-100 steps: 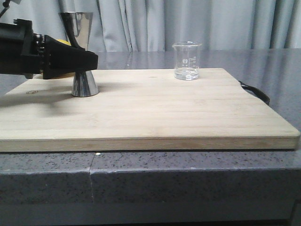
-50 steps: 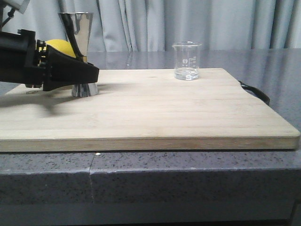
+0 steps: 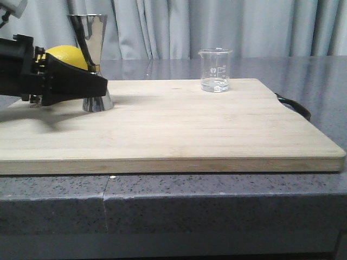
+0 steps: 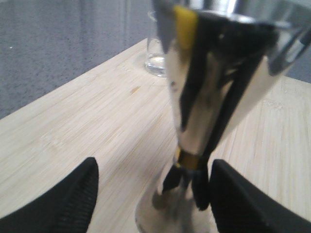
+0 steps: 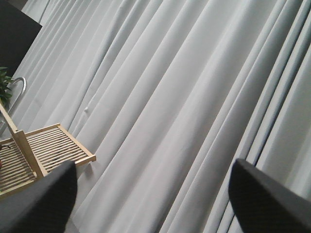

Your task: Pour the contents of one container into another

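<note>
Left gripper (image 4: 150, 194) open, straddling jigger (image 4: 214, 97)

You've got grey curtain (image 5: 184, 97), a slatted wooden rack (image 5: 43, 153), and two dark fingertips (image 5: 41, 201) spread wide.

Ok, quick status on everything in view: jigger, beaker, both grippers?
Jigger: upright on the board, between the open left fingers.
Beaker: upright, a little clear liquid at the bottom, untouched.
Left gripper: open, straddling the jigger's base.
Right gripper: open, empty, facing the curtain.
</note>
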Controlling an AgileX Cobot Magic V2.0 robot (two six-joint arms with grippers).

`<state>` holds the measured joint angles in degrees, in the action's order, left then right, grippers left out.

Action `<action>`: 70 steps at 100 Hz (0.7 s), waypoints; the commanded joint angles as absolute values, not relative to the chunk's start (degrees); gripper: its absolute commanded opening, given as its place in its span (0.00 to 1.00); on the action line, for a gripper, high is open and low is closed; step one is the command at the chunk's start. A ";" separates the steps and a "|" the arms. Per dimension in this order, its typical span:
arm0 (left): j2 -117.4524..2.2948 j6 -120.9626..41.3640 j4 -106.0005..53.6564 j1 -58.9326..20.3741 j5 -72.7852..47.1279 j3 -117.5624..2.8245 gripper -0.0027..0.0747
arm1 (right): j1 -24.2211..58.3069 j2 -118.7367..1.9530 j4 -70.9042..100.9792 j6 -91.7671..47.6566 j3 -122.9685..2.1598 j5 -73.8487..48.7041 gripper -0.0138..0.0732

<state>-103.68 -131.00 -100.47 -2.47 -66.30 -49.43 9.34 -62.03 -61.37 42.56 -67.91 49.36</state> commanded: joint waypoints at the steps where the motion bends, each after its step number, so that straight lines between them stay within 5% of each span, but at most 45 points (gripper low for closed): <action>1: -100.41 -127.79 -100.60 -0.61 -73.26 -50.37 0.62 | 9.33 -60.91 -58.87 42.57 -69.78 49.55 0.82; 49: -87.14 -111.36 -92.81 5.37 -73.26 -50.37 0.60 | 9.33 -60.91 -58.87 42.57 -69.78 47.13 0.82; 70: -76.66 -103.37 -92.32 11.44 -73.26 -52.10 0.47 | 9.33 -60.91 -58.87 42.57 -69.78 28.84 0.82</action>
